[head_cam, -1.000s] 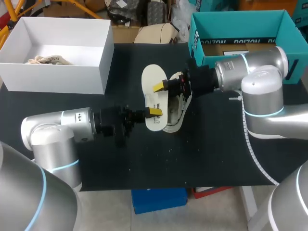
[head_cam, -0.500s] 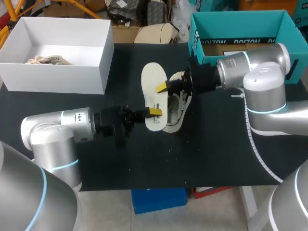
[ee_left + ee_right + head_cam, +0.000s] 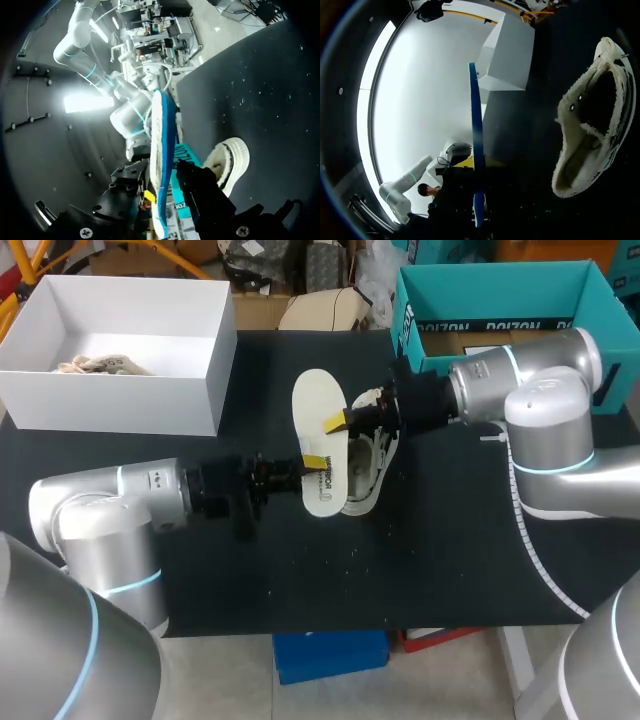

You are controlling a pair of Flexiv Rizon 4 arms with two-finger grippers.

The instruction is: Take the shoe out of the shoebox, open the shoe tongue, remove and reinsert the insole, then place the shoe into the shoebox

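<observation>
Opening its fingers (image 3: pixel 148 196) at the insole's (image 3: pixel 320 400) near end, the left gripper (image 3: pixel 315 462) is letting go of it as it stays on edge above the tabletop (image 3: pixel 450 570), long axis running away from me. The right gripper (image 3: pixel 338 422) is holding the insole clamped near its middle. The shoe (image 3: pixel 368 468) is lying just right of the insole, nearer the right arm. Compared with before, the left arm is drawing back from the near end, slightly leftward.

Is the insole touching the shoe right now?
Apart. The right wrist view shows the insole edge-on, with bare black table between it and the shoe.
</observation>
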